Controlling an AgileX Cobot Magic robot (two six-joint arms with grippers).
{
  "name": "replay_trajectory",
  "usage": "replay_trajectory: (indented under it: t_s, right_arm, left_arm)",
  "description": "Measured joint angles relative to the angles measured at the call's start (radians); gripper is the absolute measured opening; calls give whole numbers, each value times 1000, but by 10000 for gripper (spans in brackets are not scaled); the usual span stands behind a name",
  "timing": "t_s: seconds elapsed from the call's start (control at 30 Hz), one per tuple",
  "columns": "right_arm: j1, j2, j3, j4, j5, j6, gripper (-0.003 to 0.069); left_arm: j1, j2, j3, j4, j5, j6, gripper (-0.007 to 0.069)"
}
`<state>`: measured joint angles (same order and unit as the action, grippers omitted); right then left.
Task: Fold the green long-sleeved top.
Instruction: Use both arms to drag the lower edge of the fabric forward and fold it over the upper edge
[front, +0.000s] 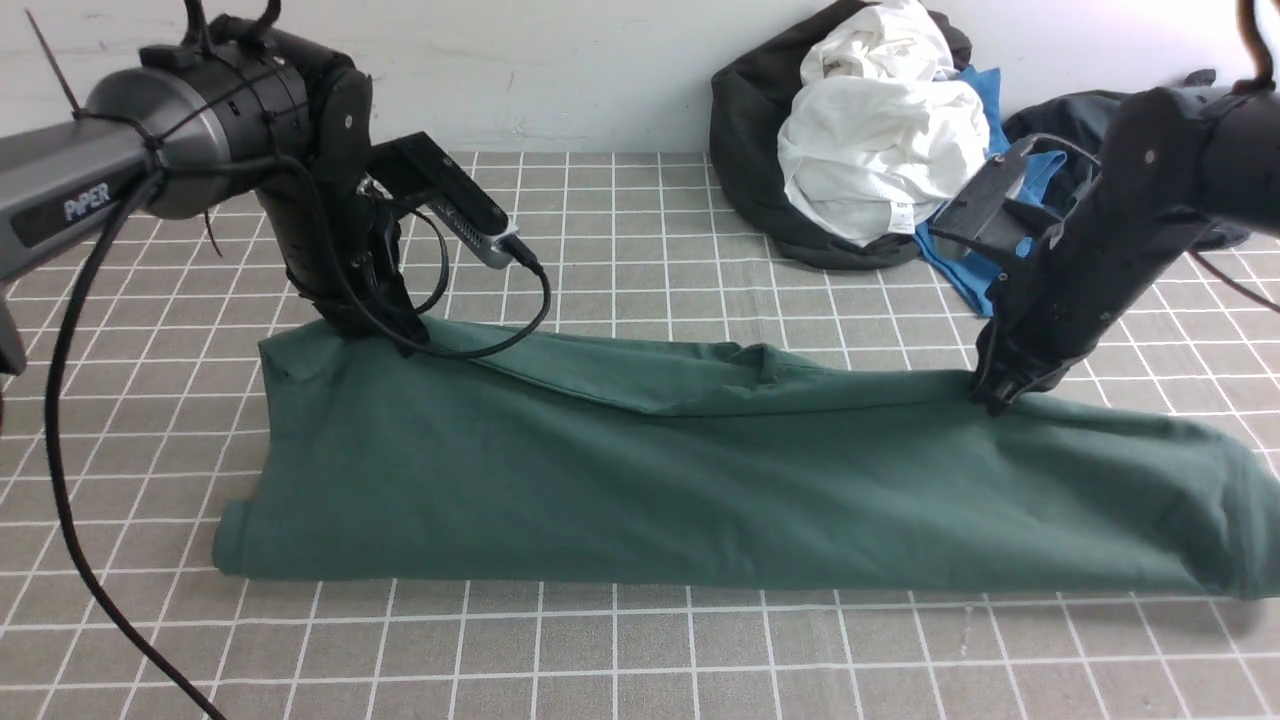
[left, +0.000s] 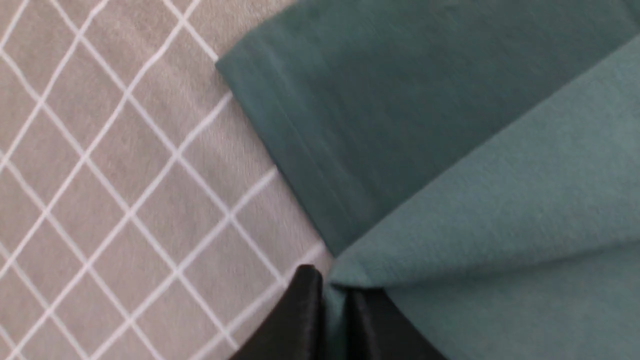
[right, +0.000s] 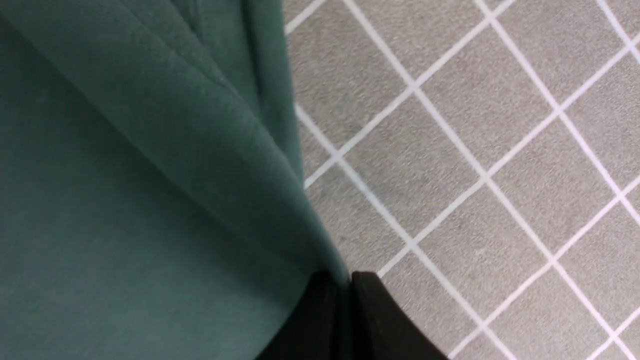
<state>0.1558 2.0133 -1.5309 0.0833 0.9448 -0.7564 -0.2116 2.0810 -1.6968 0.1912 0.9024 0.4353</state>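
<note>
**Pinching a green top along its far edge**

Two black robot arms reach down to the green long-sleeved top (front: 700, 500), which lies as a long folded band across the middle of a grey table cover (front: 640, 660) printed with a white grid; the near edge of the garment runs straight along the front, while its far edge rises into a low ridge between the arms. The left gripper (front: 400, 335) meets the cloth at the far left corner; the left wrist view shows its two black fingers (left: 300, 320) drawn close, with a strip of green fabric clamped between them and a paler flap folded over a darker layer just beside. The right gripper (front: 995, 400) comes down on the far edge toward the right end; in the right wrist view its fingers (right: 380, 320) stand nearly together, nipping the point where several folds of the top converge. A black cable (front: 500, 335) loops from the left arm low over the cloth; whether it touches cannot be told. Against the white wall (front: 560, 60), well apart from the top, a white garment (front: 880, 150) sits heaped on a dark grey-black garment (front: 750, 150), beside a bright blue shirt (front: 975, 270).
</note>
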Motion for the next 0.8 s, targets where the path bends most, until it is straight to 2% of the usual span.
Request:
replay_trajectory:
  t_s: [0.13, 0.2, 0.23, 0.27, 0.3, 0.4, 0.47, 0.5, 0.6, 0.7, 0.77, 0.8]
  right_arm:
    - [-26, 41, -16, -1, -65, 54, 160]
    - [-40, 50, -20, -4, -95, 105, 238]
    - [-41, 50, -22, -4, -97, 112, 253]
    - [-45, 51, -34, -4, -97, 167, 309]
    - [-45, 51, -34, -3, -97, 172, 316]
    - [-24, 39, -69, 45, -8, 233, 382]
    - [-8, 32, -74, 76, 26, 234, 384]
    - [27, 30, -78, 120, 64, 231, 384]
    - [95, 42, -79, 168, 103, 212, 370]
    - [191, 95, -79, 188, 85, 187, 337]
    - [213, 118, -79, 184, 55, 186, 325]
    - [242, 144, -79, 163, -2, 192, 310]
  left_arm:
    - [10, 40, 0, 13, -84, -1, 161]
    - [10, 46, 0, 33, -118, -21, 244]
    - [10, 46, 0, 35, -121, -24, 253]
    - [11, 47, -4, 51, -135, -78, 315]
    - [11, 47, -5, 53, -136, -86, 330]
    - [11, 49, -46, 60, -90, -254, 426]
    - [11, 49, -57, 60, -59, -293, 438]
    - [9, 49, -72, 60, -6, -338, 441]
    - [7, 49, -81, 56, 58, -366, 428]
    - [-2, 50, -81, 31, 120, -366, 366]
    - [-4, 50, -81, 14, 124, -356, 336]
    - [-5, 50, -81, -11, 125, -338, 283]
